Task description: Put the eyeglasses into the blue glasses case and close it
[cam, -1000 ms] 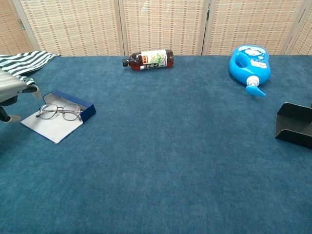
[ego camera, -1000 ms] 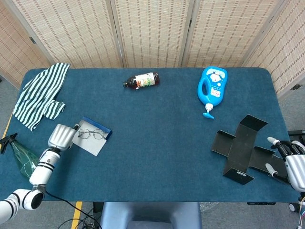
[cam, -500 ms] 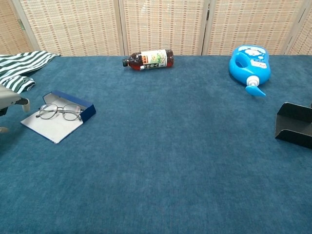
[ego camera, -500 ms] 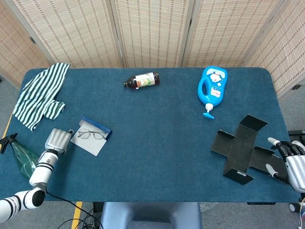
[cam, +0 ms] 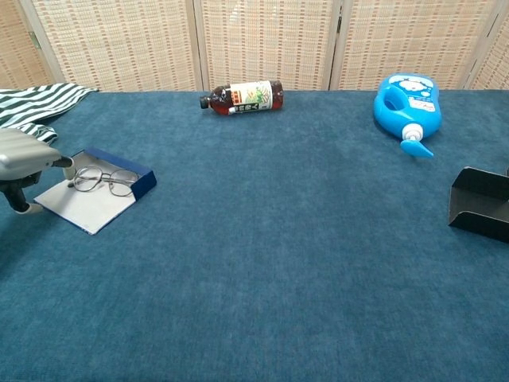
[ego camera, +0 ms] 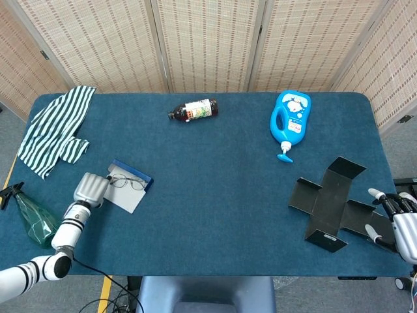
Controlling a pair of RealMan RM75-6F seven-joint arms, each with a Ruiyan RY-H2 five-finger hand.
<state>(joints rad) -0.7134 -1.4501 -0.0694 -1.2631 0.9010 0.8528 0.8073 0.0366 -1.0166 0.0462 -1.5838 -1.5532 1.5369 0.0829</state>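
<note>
Eyeglasses (ego camera: 128,182) lie at the lower left of the head view, lenses flat on the open blue glasses case (ego camera: 130,186), whose grey lid is spread toward the bottom of the frame with the blue tray wall on its upper right side. The left hand (ego camera: 91,188) sits at the case's left edge, just beside or touching the near temple of the glasses; whether its fingers pinch the frame or merely nudge it cannot be told from here, though the placement suggests it is seating the glasses in the tray before the lid is folded over. The right hand (ego camera: 399,222) rests at the lower right edge, fingers apart and holding nothing, beside a flattened black box (ego camera: 332,201). A striped cloth (ego camera: 53,129) lies above the case and a green spray bottle (ego camera: 29,215) below left, so free table lies mainly to the case's right. In the chest view the left hand (cam: 24,157) enters from the left edge with a fingertip (cam: 68,162) up against the glasses' (cam: 100,178) left end, and the case (cam: 103,188) still lies open; a brown bottle (cam: 242,96) and a blue jug (cam: 407,103) lie well apart along the far edge.
</note>
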